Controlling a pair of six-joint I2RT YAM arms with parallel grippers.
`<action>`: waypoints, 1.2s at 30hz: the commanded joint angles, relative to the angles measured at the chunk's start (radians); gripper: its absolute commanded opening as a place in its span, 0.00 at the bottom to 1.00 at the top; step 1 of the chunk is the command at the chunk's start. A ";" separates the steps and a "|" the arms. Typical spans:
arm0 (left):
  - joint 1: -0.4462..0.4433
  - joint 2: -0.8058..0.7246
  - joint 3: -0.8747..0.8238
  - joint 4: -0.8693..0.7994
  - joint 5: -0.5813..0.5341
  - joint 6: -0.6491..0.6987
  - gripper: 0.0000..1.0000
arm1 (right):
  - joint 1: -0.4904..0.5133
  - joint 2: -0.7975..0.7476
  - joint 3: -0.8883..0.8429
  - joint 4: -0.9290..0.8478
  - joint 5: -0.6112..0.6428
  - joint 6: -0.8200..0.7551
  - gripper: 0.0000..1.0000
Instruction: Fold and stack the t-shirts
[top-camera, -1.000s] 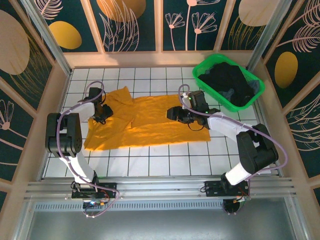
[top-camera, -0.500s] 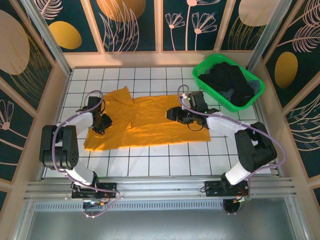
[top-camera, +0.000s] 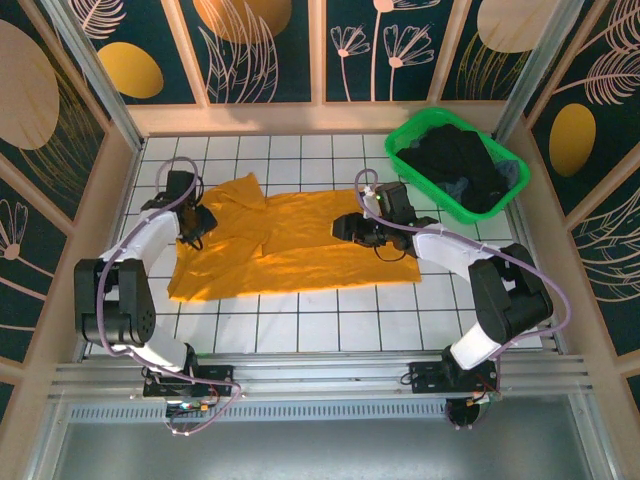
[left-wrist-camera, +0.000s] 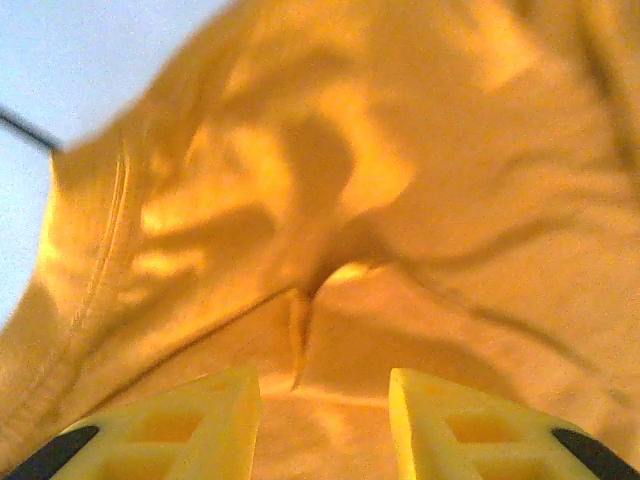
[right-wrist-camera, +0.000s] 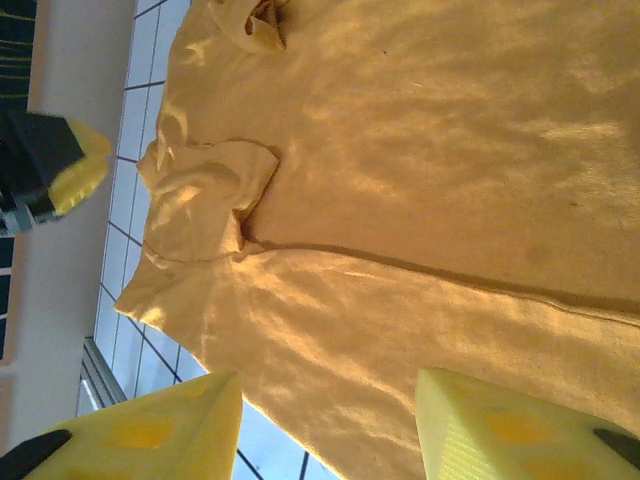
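Note:
A mustard orange-yellow t-shirt (top-camera: 290, 245) lies spread across the white tiled floor, one sleeve folded in near its left end. My left gripper (top-camera: 203, 219) is at the shirt's left edge, open, with wrinkled orange cloth (left-wrist-camera: 330, 220) in front of its yellow fingers (left-wrist-camera: 200, 420) and nothing between them. My right gripper (top-camera: 343, 226) hovers over the shirt's right half, open, its fingers (right-wrist-camera: 150, 430) apart above flat cloth (right-wrist-camera: 420, 200). Dark t-shirts (top-camera: 455, 165) are heaped in a green basket (top-camera: 405, 137) at the back right.
White tiled floor (top-camera: 300, 320) lies bare in front of the shirt. Wooden walls with patterned panels (top-camera: 270, 50) enclose the floor on three sides. A metal rail (top-camera: 320, 385) runs along the near edge.
My left arm has swung back and outward, its gripper shifting a little toward the shirt's upper left sleeve. The right arm and the shirt have barely moved.

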 joint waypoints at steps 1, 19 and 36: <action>0.013 0.069 0.049 0.014 0.016 0.018 0.38 | 0.007 -0.027 0.006 0.061 -0.046 -0.007 0.50; 0.012 0.222 0.066 0.037 0.035 0.078 0.32 | 0.010 -0.011 0.032 0.059 -0.050 -0.013 0.50; 0.009 0.227 0.039 0.053 0.057 0.070 0.20 | 0.010 0.001 0.033 0.058 -0.046 -0.008 0.49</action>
